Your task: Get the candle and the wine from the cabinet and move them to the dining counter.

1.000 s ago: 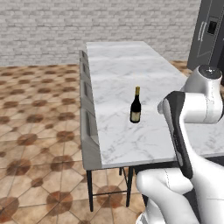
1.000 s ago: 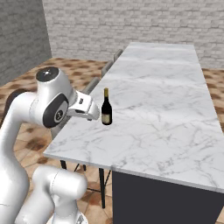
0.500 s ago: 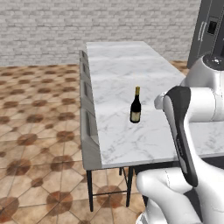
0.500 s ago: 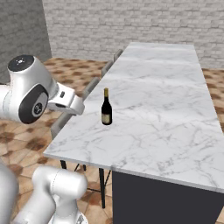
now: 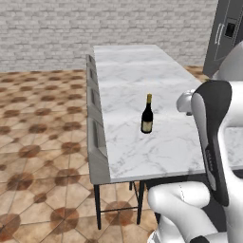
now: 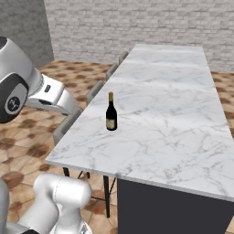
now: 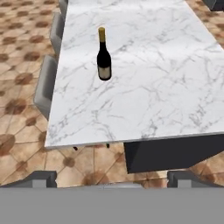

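The gripper point(image 7: 112, 177) hangs back from the counter's near end, fingertips spread wide with nothing between them. Beyond it the wine point(image 7: 103, 55) stands upright on the dining counter point(image 7: 148, 78), near the stool point(image 7: 45, 86) side, so that half looks done; the candle remains to fetch. The tan label is unreadable.

No legible text, brand, number or sign anywhere. Tan label on the wine point(image 5: 147, 120) point(image 6: 111, 116) point(image 7: 103, 61) too small and blurred to read, in all three views. Nothing printed on the marble top of the counter point(image 5: 142, 80) point(image 6: 173, 100) point(image 7: 153, 78). No lettering on the dark fridge point(image 5: 227, 33) either, only a small dark panel set into its door.
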Controlling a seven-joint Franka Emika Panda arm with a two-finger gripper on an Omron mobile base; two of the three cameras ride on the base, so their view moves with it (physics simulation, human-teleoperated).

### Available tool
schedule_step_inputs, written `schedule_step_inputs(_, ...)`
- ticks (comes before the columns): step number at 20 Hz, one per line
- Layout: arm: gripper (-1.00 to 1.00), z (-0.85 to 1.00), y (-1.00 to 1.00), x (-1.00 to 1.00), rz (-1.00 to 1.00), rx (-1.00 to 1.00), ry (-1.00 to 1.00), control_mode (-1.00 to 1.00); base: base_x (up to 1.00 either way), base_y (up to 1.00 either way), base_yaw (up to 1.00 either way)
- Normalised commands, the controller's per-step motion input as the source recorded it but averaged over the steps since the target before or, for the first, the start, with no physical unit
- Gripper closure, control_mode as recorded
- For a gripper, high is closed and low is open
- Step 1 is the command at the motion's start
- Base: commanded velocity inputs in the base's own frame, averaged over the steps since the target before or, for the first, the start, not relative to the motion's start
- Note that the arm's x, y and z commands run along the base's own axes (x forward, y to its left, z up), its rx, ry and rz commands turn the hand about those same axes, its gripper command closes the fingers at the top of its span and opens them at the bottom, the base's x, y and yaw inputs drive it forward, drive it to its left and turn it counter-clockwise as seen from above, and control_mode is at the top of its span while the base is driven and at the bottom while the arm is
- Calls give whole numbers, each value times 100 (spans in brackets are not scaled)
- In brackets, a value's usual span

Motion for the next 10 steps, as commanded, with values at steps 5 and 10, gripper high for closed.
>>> schedule_step_inputs(5,-100,15,0,-52,0,0,1,-100,0,0,0)
schedule_step_inputs(10,-100,0,0,-15,0,0,0,100,-30,-8,0)
